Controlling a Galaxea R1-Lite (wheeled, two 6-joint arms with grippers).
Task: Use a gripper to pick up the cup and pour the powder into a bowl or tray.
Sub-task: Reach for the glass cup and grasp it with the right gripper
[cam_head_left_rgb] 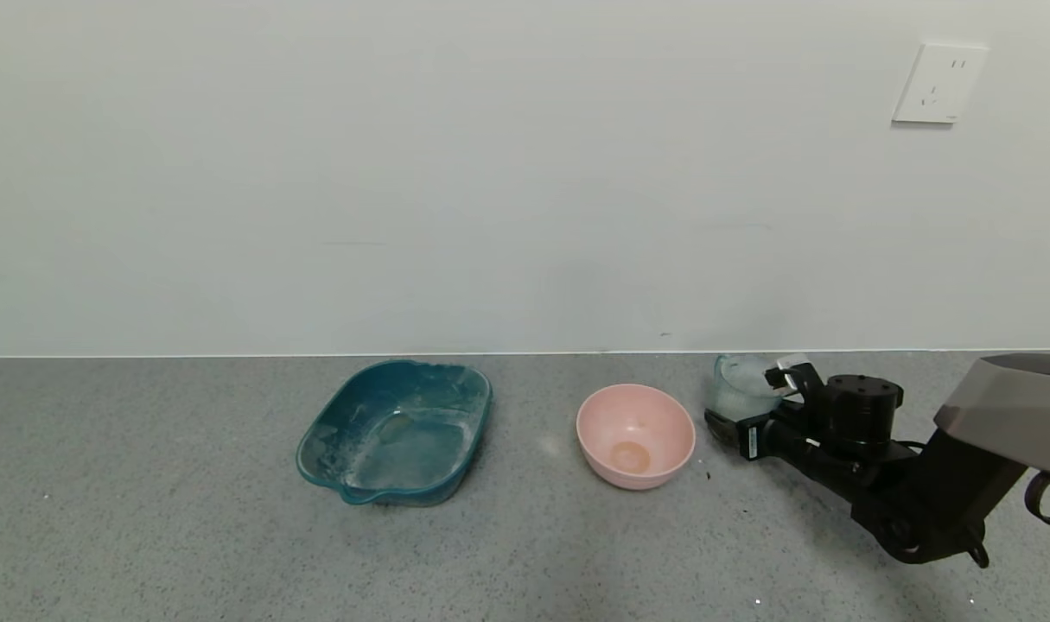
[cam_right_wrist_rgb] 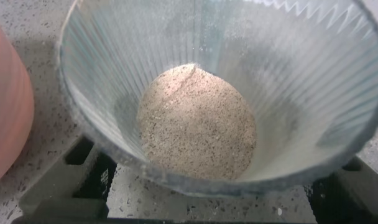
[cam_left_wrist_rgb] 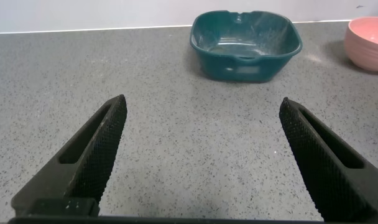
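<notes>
Head view: at the right edge, low in the frame, right claw (cam_head_left_rgb: 754, 406) open around the cup (cam_head_left_rgb: 741, 386), one black finger in front of it and one behind — cup just right of the pink bowl (cam_head_left_rgb: 635, 434), near it but apart. Bowl at centre-right on the grey speckled worktop (cam_head_left_rgb: 187, 536). Teal tray (cam_head_left_rgb: 395, 430) left of centre, well apart from the bowl, whitish dusting inside. White wall socket (cam_head_left_rgb: 939, 84) at the upper right.

Left wrist view: left claw (cam_left_wrist_rgb: 204, 158) wide apart, holding nothing, both black ribbed fingers (cam_left_wrist_rgb: 92, 158) rising from the lower corners over bare worktop. Tray at upper centre, a slice of the bowl at the upper right corner.

Right wrist view: looking down into the ribbed, translucent cup, filling most of the frame. Powder (cam_right_wrist_rgb: 197, 121) as a whitish film on the inner walls — speckled beige powder covering the base. Black fingers (cam_right_wrist_rgb: 83, 180) under the lower rim on both sides. Pink bowl wall at the left edge, just beside the cup.
</notes>
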